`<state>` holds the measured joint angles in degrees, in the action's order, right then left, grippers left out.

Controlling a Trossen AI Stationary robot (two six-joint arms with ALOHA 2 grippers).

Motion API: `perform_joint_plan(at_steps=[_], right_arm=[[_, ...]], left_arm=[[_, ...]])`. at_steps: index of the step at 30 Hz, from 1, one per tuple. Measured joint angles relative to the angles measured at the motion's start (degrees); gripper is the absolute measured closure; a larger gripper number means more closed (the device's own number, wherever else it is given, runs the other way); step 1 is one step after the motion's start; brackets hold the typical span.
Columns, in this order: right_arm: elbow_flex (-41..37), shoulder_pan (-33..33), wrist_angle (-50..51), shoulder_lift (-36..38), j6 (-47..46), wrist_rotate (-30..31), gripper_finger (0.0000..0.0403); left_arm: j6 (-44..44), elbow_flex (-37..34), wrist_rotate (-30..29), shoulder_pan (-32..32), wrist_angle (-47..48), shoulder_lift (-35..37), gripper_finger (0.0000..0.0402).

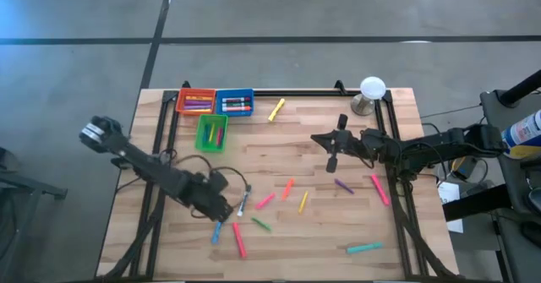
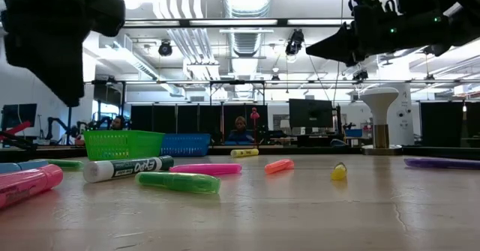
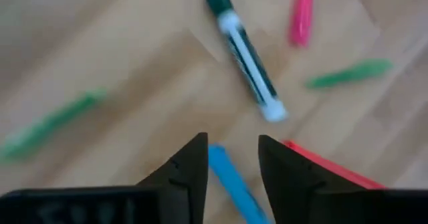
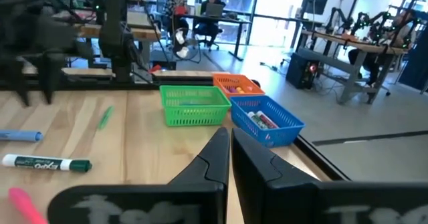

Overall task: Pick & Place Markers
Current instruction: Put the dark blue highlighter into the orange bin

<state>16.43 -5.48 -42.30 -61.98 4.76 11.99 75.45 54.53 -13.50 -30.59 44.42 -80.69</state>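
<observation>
Markers lie scattered flat on the wooden table: a white-barrelled one with a green cap (image 3: pixel 246 57), blue (image 3: pixel 231 184), red (image 3: pixel 328 170), pink (image 1: pixel 265 200), orange (image 1: pixel 288 187), yellow (image 1: pixel 303 200), purple (image 1: pixel 343 185) and teal (image 1: pixel 364 247) ones. My left gripper (image 3: pixel 231 154) hangs open above the blue marker near the table's front left, pointing steeply down and touching nothing. My right gripper (image 1: pixel 316 138) is shut and empty. It is held level above the table's middle right and points toward the bins.
Three small bins stand at the far left: orange (image 1: pixel 195 101), blue (image 1: pixel 235 103) and green (image 1: pixel 211 133), each with markers inside. A yellow marker (image 1: pixel 276 109) lies beside them. A white mushroom-shaped stand (image 1: pixel 372 93) sits at the far right corner. Black rails edge the table.
</observation>
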Motion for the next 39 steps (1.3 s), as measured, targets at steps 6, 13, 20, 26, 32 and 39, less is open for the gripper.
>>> perform_joint_plan(at_steps=[6,13,20,26,32,39], right_arm=[[-0.1,0.0,0.0,0.0,-0.1,-0.1,0.0392],[-0.1,0.5,0.0,0.0,0.2,-0.4,0.0392],[-0.1,0.6,0.0,0.0,0.1,-0.4,0.0392],[-0.1,0.8,-0.1,0.0,0.1,-0.4,0.0392],[-0.1,0.9,-0.1,0.0,0.1,-0.4,0.0392],[-0.1,0.9,-0.1,0.0,0.1,-0.4,0.0392]], left_arm=[[7.6,9.7,4.9,-1.8,6.8,-9.7,0.0266],[15.6,13.3,6.3,-4.4,9.7,-14.9,0.0266],[17.5,12.6,7.0,-5.6,9.6,-18.3,0.0266],[17.4,11.4,7.0,-5.8,8.3,-19.2,0.0266],[15.9,8.4,7.0,-5.9,2.8,-19.3,0.0266],[11.9,4.9,7.7,-5.9,1.2,-19.2,0.0273]])
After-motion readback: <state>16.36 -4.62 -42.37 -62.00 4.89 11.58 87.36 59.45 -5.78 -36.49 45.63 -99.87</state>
